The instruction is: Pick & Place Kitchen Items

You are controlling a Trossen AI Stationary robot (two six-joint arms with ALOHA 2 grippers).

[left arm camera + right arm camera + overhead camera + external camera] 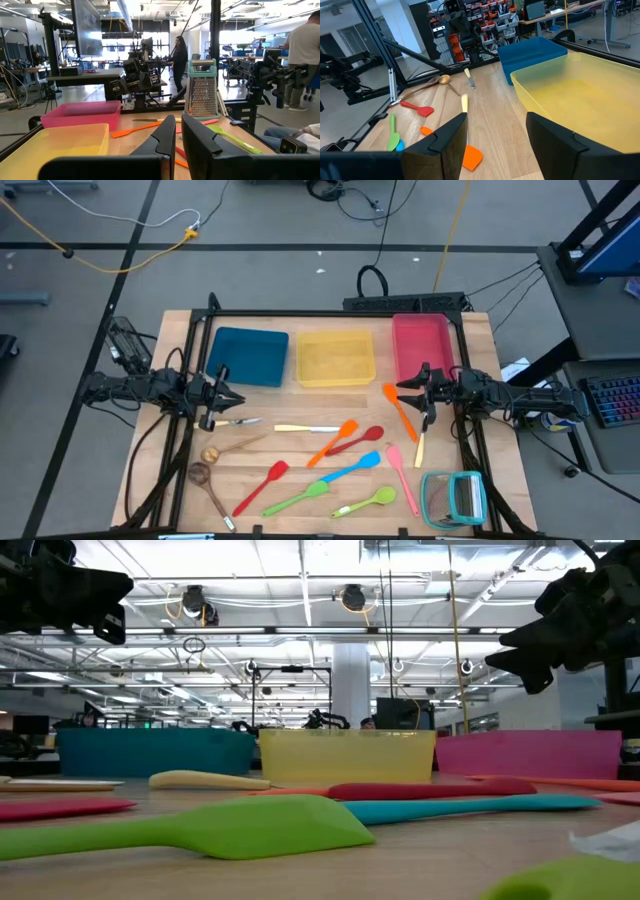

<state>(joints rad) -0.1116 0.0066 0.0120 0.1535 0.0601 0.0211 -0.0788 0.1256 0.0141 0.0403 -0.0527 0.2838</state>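
The kitchen items lie flat and scattered on the wooden table's near half: an orange spatula (335,442), a red spoon (357,442), a blue spatula (350,470), a green spatula (297,498), a green spoon (365,503), a red spatula (262,485), a pink one (402,472), wooden spoons (208,480) and pale-handled cutlery (305,428). My left gripper (235,398) hovers level at the table's left side, shut on nothing (178,132). My right gripper (405,393) hovers level at the right side, open and empty (497,137), above another orange spatula (398,408).
Along the far side stand a blue tray (248,355), a yellow tray (335,358) and a pink tray (422,345). A teal-framed grater rack (455,498) sits at the near right corner. A black frame (330,313) borders the table. People stand in the room beyond.
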